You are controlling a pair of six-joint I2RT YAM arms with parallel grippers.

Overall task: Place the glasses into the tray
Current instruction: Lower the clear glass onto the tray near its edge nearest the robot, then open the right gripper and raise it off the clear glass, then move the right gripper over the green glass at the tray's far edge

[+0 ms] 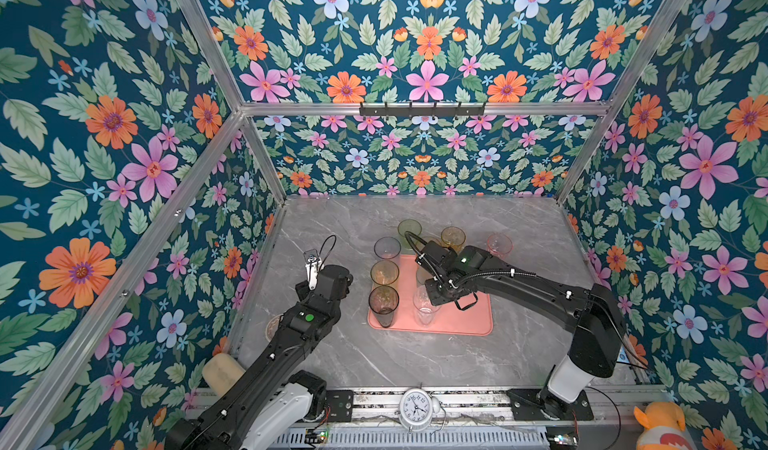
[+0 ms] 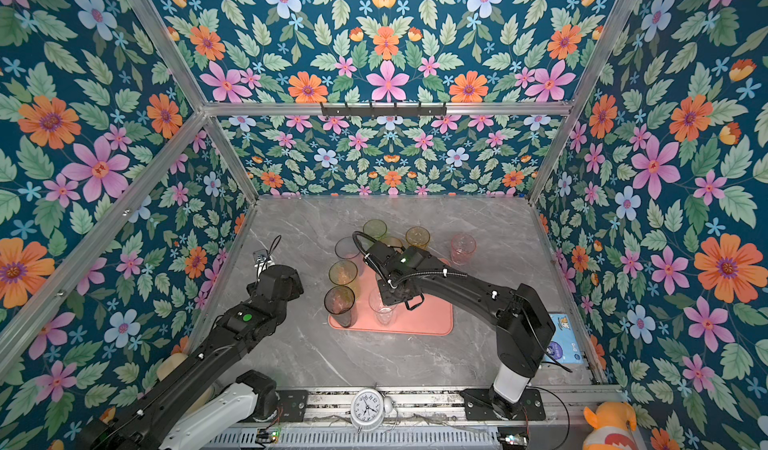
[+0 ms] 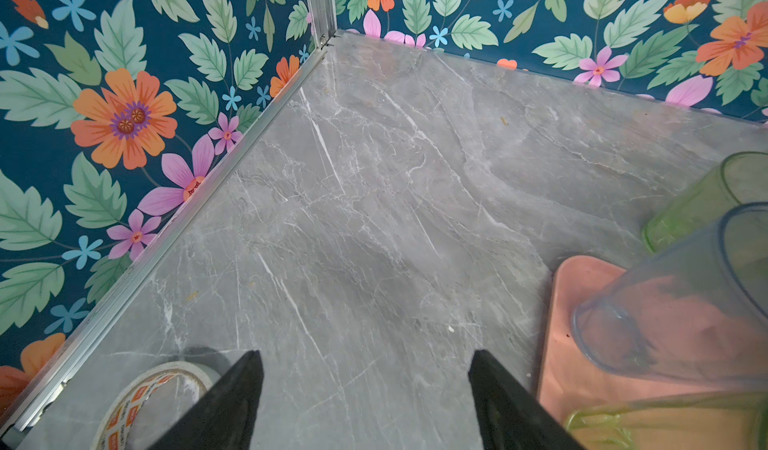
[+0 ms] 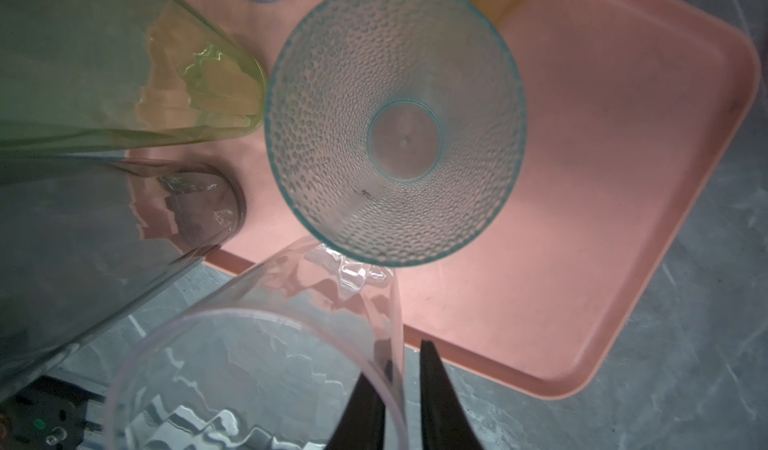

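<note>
The salmon-pink tray [image 1: 465, 323] [image 2: 428, 319] lies mid-table. On its left part stand a smoky glass [image 1: 383, 302], a yellow-green glass [image 1: 384, 273], a grey-blue glass [image 1: 387, 247] and a clear glass [image 1: 426, 308]. A green glass [image 1: 409, 229], an amber glass [image 1: 453, 238] and a pink glass [image 1: 499, 245] stand on the table behind the tray. My right gripper [image 4: 397, 360] straddles the clear glass's [image 4: 257, 364] wall, jaws slightly apart, the outer finger off the wall. A dotted pale-blue glass [image 4: 395, 136] stands just beyond. My left gripper [image 3: 365, 385] is open and holds nothing, left of the tray [image 3: 582, 285].
A tape roll [image 3: 153, 398] lies by the left wall, close to my left gripper. An alarm clock [image 1: 417, 408] sits on the front rail, and an orange plush toy [image 1: 660, 427] at the front right. A blue packet [image 2: 563, 339] lies by the right wall.
</note>
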